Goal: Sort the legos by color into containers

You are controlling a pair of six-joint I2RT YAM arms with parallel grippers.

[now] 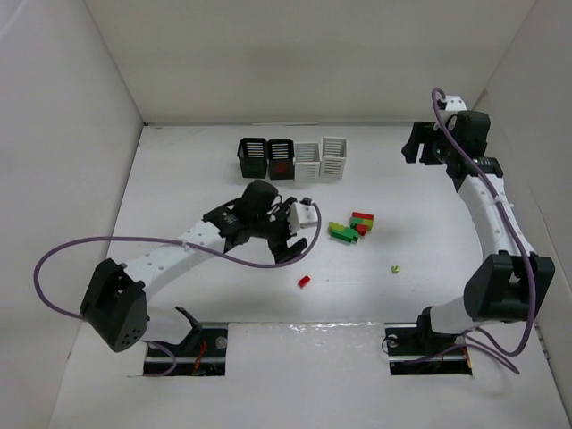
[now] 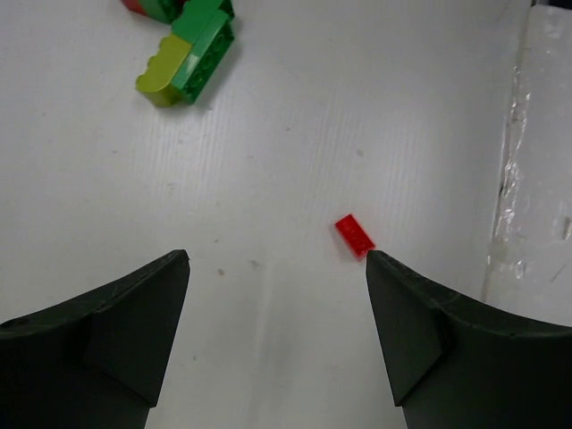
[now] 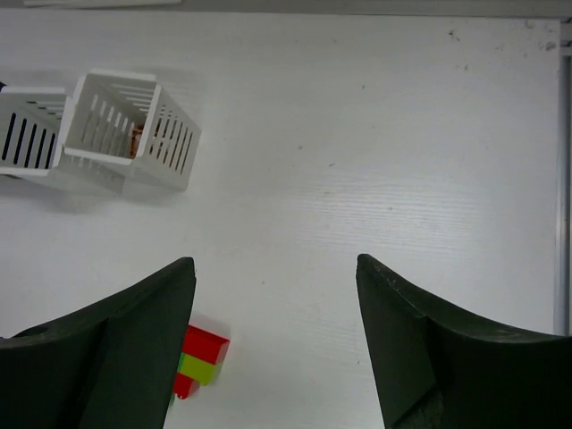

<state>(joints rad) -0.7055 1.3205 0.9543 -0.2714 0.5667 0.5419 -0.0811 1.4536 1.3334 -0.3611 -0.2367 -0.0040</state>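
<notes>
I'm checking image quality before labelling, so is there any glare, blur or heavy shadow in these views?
Top external: even light, a glossy sheen along the table's near edge. Left wrist: red lego sharp, glare on the shiny strip at right. Right wrist: white baskets cast soft shadows; no blur.

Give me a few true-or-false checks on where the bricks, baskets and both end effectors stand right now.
1. The left end effector is open and holds nothing. True.
2. The loose red brick lies inside a basket. False: it lies on the table, just ahead of one of the left end effector's fingertips.
3. In the top view the black baskets stand left of the white baskets, all in one row. True.
4. The right end effector grips a green brick. False: it is open and empty.
</notes>
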